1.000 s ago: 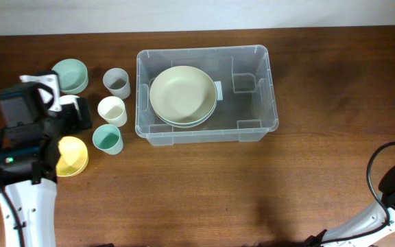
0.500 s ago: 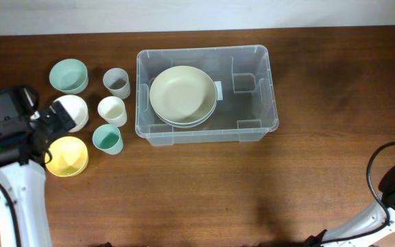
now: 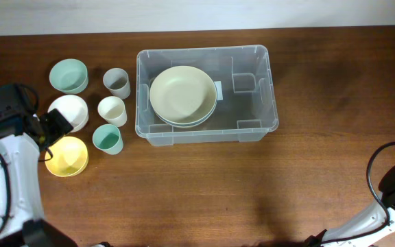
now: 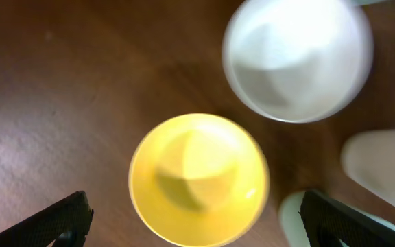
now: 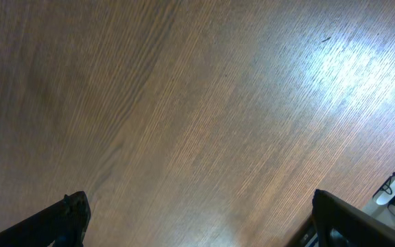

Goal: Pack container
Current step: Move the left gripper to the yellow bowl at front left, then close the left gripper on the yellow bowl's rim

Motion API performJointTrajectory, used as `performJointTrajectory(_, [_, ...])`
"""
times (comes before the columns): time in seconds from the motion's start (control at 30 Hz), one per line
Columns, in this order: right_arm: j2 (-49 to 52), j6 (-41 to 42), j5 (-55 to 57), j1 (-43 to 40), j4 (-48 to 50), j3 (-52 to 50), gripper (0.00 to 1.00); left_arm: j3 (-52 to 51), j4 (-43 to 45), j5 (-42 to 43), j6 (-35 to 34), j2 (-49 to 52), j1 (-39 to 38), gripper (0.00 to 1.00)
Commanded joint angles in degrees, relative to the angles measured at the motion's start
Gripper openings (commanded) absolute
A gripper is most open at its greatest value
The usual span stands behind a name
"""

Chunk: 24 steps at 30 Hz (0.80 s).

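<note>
The container [image 3: 252, 104], a large clear plastic bin, stands at the middle back of the table with stacked cream bowls [image 3: 182, 95] in its left half. My left gripper [image 3: 57, 127] hovers open at the far left, between a white bowl [image 3: 70, 110] and a yellow bowl [image 3: 69, 156]. In the left wrist view the yellow bowl [image 4: 197, 180] lies below and between the wide-apart fingertips [image 4: 64, 219], with nothing held by the left gripper [image 4: 197, 230]. My right gripper [image 5: 204, 226] is open over bare wood. Only its arm's base shows in the overhead view.
Left of the bin stand a mint bowl [image 3: 69, 75], a grey cup [image 3: 116, 83], a cream cup [image 3: 112, 110] and a teal cup [image 3: 107, 139]. The white bowl [image 4: 297, 58] and cream cup [image 4: 382, 165] show in the left wrist view. A cable [image 3: 379, 161] loops at bottom right.
My left arm has moved lower and toward the front, off most of the white bowl, which now shows almost whole. Both grippers stay open. Bowls and cups have not moved.
</note>
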Motion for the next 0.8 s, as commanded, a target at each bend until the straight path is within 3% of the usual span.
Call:
performJointTrajectory(0.0, [-0.4,0.0,0.5,0.2,0.0,-0.3,0.99,0.3,-0.9,0.1,-3.7,3.2,2.9,1.00])
performJointTrajectory(0.4, [-0.4,0.0,0.5,0.2,0.0,-0.3,0.99,0.2,-3.7,3.8,1.9,9.8,5.2,1.00])
performJointTrajectory(0.77, [-0.4,0.0,0.5,0.2,0.0,-0.3,0.99,0.2,-5.0,7.6,1.9,11.6,5.9,1.00])
